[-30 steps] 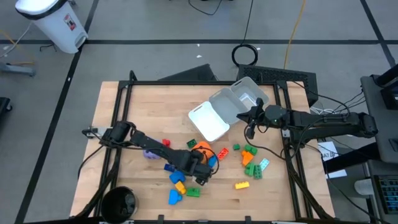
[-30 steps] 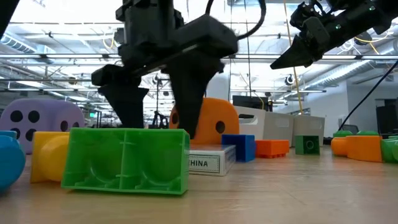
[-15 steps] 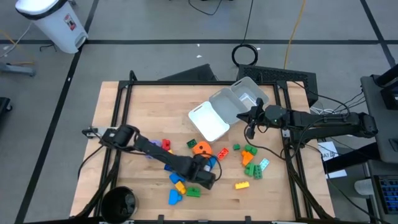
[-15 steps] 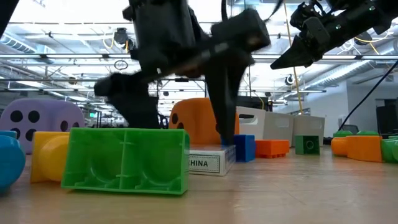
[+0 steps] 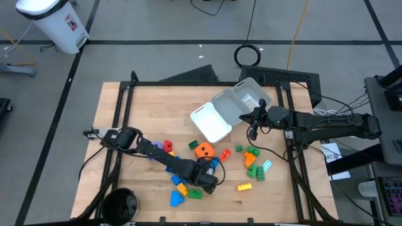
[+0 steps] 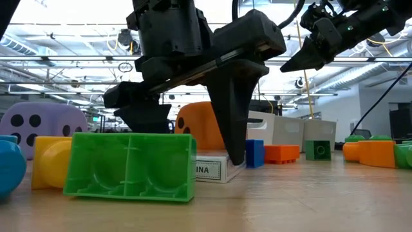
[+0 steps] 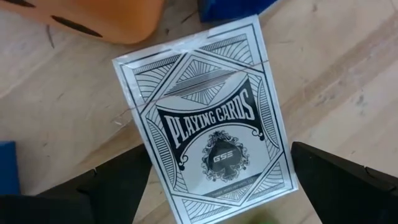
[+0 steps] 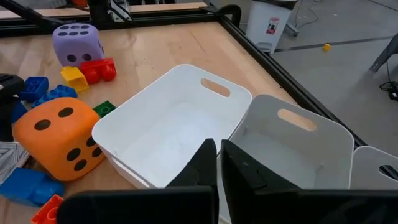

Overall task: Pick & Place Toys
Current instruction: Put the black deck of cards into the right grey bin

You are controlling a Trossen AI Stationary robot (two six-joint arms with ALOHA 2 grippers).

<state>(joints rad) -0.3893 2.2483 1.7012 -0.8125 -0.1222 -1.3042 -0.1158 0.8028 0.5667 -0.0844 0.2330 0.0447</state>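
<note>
Lining up a pick, by the look of it: the left pincer (image 5: 208, 181) hangs wide open right over the deck of playing cards (image 7: 211, 134), one finger (image 7: 115, 183) on each side, nothing gripped yet. The deck lies flat on the tabletop (image 5: 144, 107) just beside the orange die (image 6: 209, 125). I'd guess the next move is dropping a touch lower and squeezing on the long edges without nudging the blue brick (image 6: 254, 153). The right pincer (image 5: 254, 117) waits closed above the white tray (image 8: 168, 134).
</note>
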